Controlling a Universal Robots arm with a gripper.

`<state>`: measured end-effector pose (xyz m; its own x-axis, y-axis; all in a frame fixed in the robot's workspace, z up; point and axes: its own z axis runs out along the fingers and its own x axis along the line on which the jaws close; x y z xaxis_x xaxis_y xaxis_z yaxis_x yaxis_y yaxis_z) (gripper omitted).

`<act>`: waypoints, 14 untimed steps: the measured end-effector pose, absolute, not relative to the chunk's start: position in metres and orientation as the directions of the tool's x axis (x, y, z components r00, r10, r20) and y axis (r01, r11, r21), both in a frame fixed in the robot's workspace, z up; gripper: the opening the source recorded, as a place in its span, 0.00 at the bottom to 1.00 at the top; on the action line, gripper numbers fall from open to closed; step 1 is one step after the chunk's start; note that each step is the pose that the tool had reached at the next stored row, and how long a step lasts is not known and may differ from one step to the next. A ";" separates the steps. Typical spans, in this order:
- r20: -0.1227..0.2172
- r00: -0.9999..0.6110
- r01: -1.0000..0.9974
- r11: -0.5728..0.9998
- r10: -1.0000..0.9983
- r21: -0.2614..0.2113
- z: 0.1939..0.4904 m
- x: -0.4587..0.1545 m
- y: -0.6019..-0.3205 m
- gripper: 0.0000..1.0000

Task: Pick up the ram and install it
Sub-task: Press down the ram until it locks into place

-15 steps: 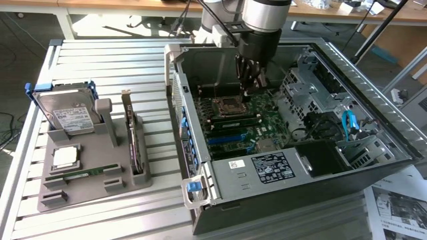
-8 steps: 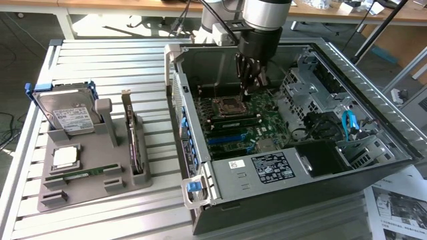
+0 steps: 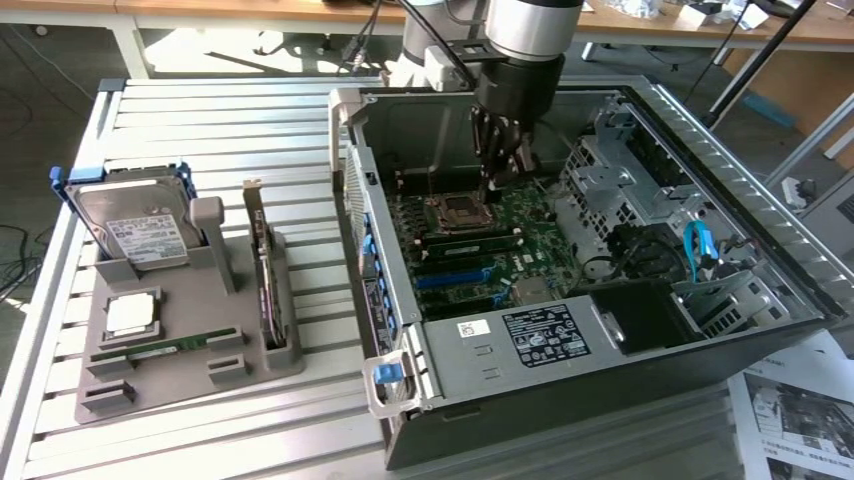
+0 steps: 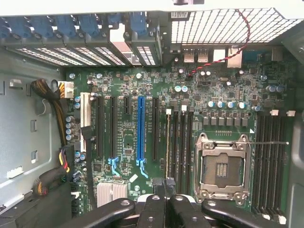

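Observation:
A long green ram stick (image 3: 167,347) with dark chips lies flat in the grey holder (image 3: 187,385) at the exterior view's left, outside the computer. My gripper (image 3: 501,178) hangs inside the open case (image 3: 350,180), just above the motherboard and close to the empty processor socket (image 3: 461,210). In the wrist view its black fingers (image 4: 156,209) meet at the tip of the gripper (image 4: 165,183), shut with nothing between them. Beside the socket (image 4: 221,166), a thin stick (image 4: 168,142) stands edge-on in one memory slot. The neighbouring slots (image 4: 183,142) are bare.
The holder also carries a hard drive (image 3: 134,230), a square silver processor (image 3: 131,313) and an upright dark expansion card (image 3: 271,285). Drive cages and cables (image 3: 694,250) fill the case's far side. Printed sheets (image 3: 801,420) lie at the table's corner.

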<state>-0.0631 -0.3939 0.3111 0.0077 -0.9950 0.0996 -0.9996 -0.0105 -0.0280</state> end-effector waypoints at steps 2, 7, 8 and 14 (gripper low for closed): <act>0.100 -0.026 -0.999 0.023 -0.995 -0.028 0.311 -0.063 -0.394 0.11; 0.100 -0.142 -0.990 0.139 -0.985 -0.028 0.311 -0.063 -0.394 0.11; 0.100 -0.159 -0.987 0.157 -0.982 -0.028 0.311 -0.063 -0.394 0.11; 0.100 -0.267 -0.964 0.266 -0.958 -0.028 0.311 -0.063 -0.394 0.11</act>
<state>-0.0631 -0.3938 0.3109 -0.2672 -0.9585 0.0996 -0.9636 0.2658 -0.0281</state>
